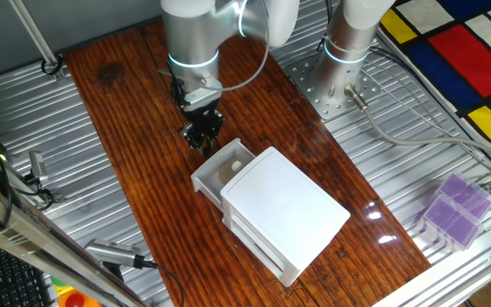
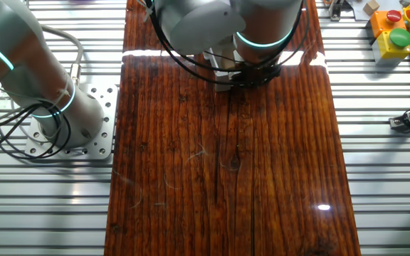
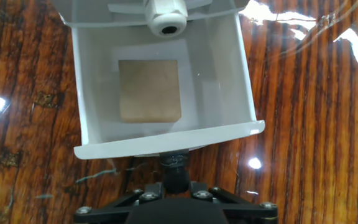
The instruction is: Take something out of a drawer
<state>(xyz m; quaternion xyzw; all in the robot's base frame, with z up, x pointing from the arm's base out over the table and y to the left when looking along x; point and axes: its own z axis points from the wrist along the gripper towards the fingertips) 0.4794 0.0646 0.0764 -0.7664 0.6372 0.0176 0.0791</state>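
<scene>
The tan block [image 3: 149, 90] sat flat mid-floor of the pulled-out drawer [image 3: 244, 93], looked light and stiff, best pinched across its side edges; the tool [image 1: 203, 135] hung just outside the drawer front, can't tell whether spread or pressed together.

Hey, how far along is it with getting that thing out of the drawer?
Done: the drawer is open, showing the tan block inside. In hand: the gripper sits at the drawer's front, outside it. Left: reach in, grip the block, lift it out.
</scene>
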